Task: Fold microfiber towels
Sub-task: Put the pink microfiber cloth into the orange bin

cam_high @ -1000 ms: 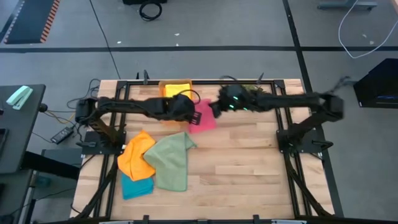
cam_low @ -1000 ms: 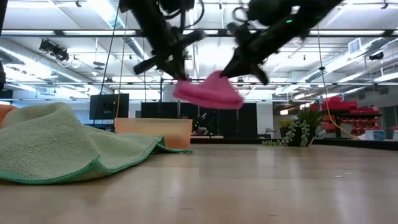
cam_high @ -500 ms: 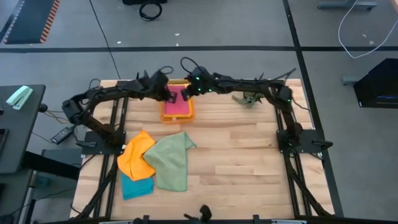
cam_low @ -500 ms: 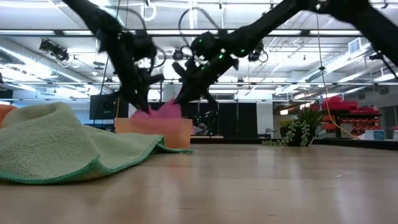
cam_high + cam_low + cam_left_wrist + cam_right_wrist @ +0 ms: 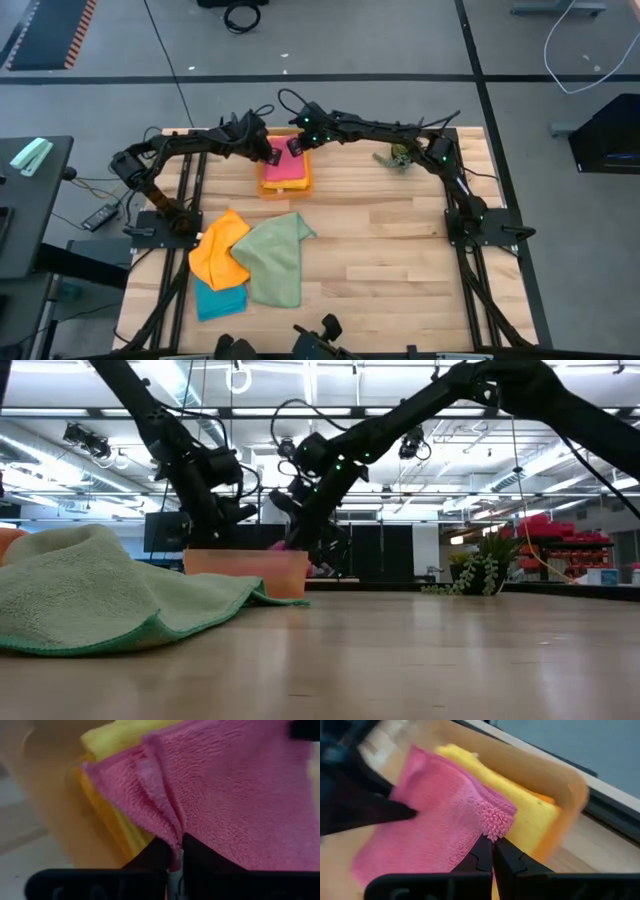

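A folded pink towel (image 5: 284, 168) lies in the orange tray (image 5: 285, 188) at the table's far edge, on top of a yellow towel (image 5: 530, 815). My left gripper (image 5: 270, 155) is at its left side and my right gripper (image 5: 296, 148) at its far right corner, each shut on the pink towel. In the low view both grippers reach down behind the tray's wall (image 5: 245, 572). A sage green towel (image 5: 275, 255), an orange towel (image 5: 220, 250) and a teal towel (image 5: 220, 298) lie heaped at the near left. My left gripper pinches a bunched edge of the pink towel (image 5: 167, 827) between its two fingers, slanting down from the table's left. Several layers show at the pinch. The towel rests on the yellow towel in the tray. My right gripper pinches a folded corner of the pink towel (image 5: 496, 822) at its fingertips, slanting down from the table's right. The corner is raised a little; the rest of the towel lies flat on the yellow one.
A small spiky green plant (image 5: 398, 157) stands at the far edge, right of the tray. The green towel (image 5: 100, 590) fills the near left of the low view. Bare wood spans the table's middle and right.
Both grippers have carried the pink towel from above the table, right of the tray, toward the far left and down into the tray. The towel hung between them in the air; now it lies on the yellow towel, with both grippers still holding it.
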Robot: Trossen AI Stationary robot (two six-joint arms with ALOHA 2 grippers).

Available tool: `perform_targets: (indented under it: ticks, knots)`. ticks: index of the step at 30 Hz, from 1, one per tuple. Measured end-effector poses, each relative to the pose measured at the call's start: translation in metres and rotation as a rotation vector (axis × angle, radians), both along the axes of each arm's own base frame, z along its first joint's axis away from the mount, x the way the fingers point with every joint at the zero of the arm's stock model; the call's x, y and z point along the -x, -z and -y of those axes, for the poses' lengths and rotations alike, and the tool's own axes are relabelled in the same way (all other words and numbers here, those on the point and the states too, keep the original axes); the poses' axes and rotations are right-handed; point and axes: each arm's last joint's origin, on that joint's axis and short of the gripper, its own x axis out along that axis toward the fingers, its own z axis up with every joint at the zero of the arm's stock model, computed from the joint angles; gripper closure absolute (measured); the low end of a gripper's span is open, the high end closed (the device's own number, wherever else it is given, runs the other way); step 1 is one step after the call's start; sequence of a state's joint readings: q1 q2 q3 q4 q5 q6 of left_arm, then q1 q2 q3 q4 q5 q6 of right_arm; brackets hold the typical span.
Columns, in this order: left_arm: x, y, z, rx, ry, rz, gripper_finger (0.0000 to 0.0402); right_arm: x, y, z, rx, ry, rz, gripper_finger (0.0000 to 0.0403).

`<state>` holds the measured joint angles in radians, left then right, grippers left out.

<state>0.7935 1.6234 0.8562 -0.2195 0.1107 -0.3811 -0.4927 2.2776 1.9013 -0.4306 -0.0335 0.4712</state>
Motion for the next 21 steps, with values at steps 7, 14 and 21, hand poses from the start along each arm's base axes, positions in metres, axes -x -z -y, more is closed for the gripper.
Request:
perform_targets:
  ticks: [7,14,21]
  knots:
    - [-0.004,-0.013,-0.008,-0.042,0.021,0.01,0.0305,0.005,0.0,0.003,-0.035,0.023,-0.026,0.0391]
    - [-0.001,-0.012,-0.007,-0.005,0.003,-0.014,0.0306,0.01,0.0,0.008,-0.076,-0.005,-0.015,0.0332]
    - [0.002,-0.009,-0.004,0.038,0.001,-0.054,0.0306,0.028,-0.003,0.029,-0.108,0.054,-0.044,0.0256]
